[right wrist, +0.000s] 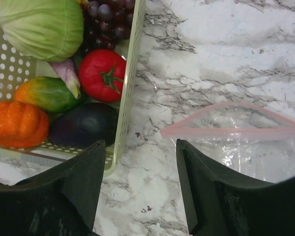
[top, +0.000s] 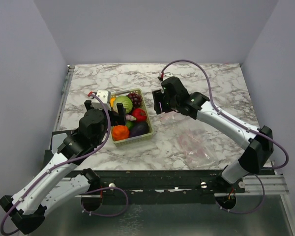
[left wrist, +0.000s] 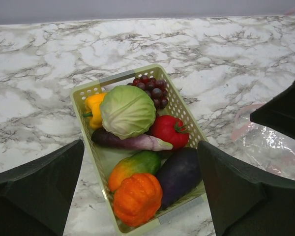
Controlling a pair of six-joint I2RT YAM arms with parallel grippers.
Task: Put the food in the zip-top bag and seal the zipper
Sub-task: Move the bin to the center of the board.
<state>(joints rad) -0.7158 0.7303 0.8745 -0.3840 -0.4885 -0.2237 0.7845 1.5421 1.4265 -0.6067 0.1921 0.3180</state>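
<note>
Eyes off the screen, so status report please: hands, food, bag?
Left hand open over yellow-green mesh basket. Right hand open, empty, beside clear plastic zip-top bag. Toy fruits and vegetables in basket; pinkish zipper strip unsealed. Nothing blocking.

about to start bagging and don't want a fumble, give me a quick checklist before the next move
1. Left tool open above the basket: ok.
2. Food within reach, lying in the basket: ok.
3. Right tool empty, jaws apart, beside the zip-top bag mouth: ok.
4. Bag mouth held open for loading: not ok, nothing grips it.
5. Zipper unsealed, strips slightly parted: ok.
</note>
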